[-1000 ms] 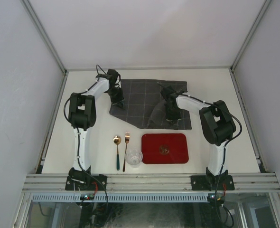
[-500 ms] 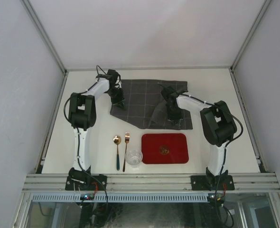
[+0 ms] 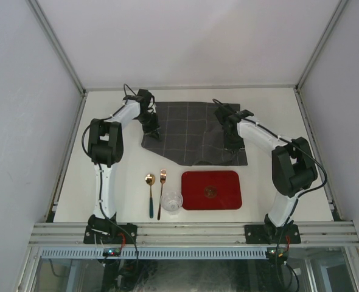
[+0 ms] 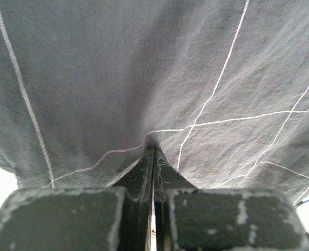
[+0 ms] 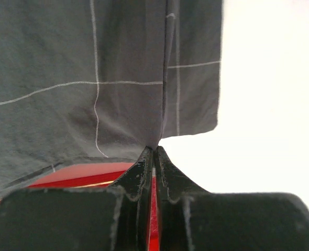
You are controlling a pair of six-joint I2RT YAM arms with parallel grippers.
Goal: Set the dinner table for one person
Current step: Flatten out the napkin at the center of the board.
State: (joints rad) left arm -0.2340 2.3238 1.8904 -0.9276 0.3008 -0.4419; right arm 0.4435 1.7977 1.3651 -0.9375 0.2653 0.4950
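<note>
On dinner table [image 3: 271, 103]: left gripper [image 4: 153, 150], right gripper [image 5: 154, 150] pinch cloth [image 3: 188, 131].

Far table [image 3: 185, 95] strip lies open (cloth [image 3: 188, 131], tray [image 3: 211, 190] crowd the middle).

We see one desk [image 3: 271, 103]: large, plain off-white, rectangular, w/ a flat, level top. It fills the mid of the overhead view, long side toward us. An aluminium rail runs along its near edge; thinner metal trim lines the left, right & far edges.
</note>
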